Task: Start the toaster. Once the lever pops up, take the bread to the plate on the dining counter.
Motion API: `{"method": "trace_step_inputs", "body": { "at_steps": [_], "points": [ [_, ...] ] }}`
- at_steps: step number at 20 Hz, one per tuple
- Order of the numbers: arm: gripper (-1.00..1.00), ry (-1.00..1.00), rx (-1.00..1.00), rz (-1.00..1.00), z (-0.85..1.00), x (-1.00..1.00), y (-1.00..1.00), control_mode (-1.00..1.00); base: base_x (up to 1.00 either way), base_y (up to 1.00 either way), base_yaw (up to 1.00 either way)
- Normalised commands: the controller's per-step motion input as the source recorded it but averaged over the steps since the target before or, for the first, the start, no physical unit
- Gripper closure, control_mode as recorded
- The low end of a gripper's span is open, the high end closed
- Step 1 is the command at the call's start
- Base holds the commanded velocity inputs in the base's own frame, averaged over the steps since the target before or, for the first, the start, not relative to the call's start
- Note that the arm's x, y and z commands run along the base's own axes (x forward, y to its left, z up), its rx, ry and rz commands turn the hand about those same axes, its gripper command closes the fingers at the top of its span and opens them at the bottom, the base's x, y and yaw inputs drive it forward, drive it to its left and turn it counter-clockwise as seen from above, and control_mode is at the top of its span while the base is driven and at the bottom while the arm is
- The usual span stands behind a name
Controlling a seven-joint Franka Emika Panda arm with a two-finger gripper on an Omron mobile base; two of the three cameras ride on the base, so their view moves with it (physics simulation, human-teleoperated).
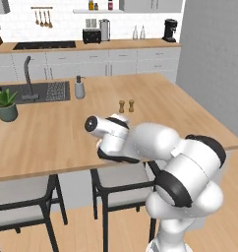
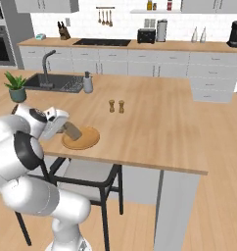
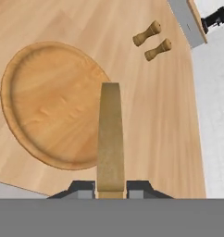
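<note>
The gripper (image 3: pixel 110 189) is closed on the bread (image 3: pixel 109 139), a thin tan-olive slice seen edge-on in the hand view, its lower end pinched between the two dark fingertips (image 3: pixel 83 188) and the rest standing out ahead of the hand. The slice hangs over the right edge of the plate (image 3: pixel 44 102) — a round, shallow tan-orange plate with a raised rim — and whether bread and plate are touching cannot be told from that angle. In the right base view the bread (image 2: pixel 71 130) slants out of the hand just above the near-left part of the plate (image 2: pixel 88 139), which sits on the dining counter (image 2: pixel 154 122) close to its near edge. Two small wooden shakers (image 2: pixel 116 106) stand side by side further in on the light wood top, well apart from the plate. A potted plant (image 1: pixel 5 104) and a soap dispenser (image 1: pixel 79 88) stand near the built-in sink (image 1: pixel 42 92). The toaster (image 1: pixel 91 35) — black and boxy — sits on the far counter against the tiled wall, with a black coffee machine (image 1: pixel 169 30) further along to the right.
</note>
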Motion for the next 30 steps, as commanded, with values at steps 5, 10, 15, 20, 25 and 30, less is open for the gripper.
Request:
{"method": "trace_step_inputs", "body": {
  "at_steps": [5,10,15,20,25,30],
  "points": [
    [1.0,0.01,0.12,0.01,-0.18,0.08,-0.11,-1.0,0.0,0.0,0.0],
    [1.0,-0.02,0.05,0.0,-0.21,0.28,-0.01,-1.0,0.0,0.0,0.0],
    [1.0,-0.09,0.09,0.0,-0.02,0.34,0.0,-1.0,0.0,0.0,0.0],
    [1.0,-0.07,0.08,0.0,-0.09,0.27,0.0,-1.0,0.0,0.0,0.0],
    [1.0,-0.05,0.07,0.0,-0.29,0.07,0.0,-1.0,0.0,0.0,0.0],
    [1.0,-0.02,0.06,0.0,-0.12,0.03,-0.02,-1.0,0.0,0.0,0.0]
  ]
}}
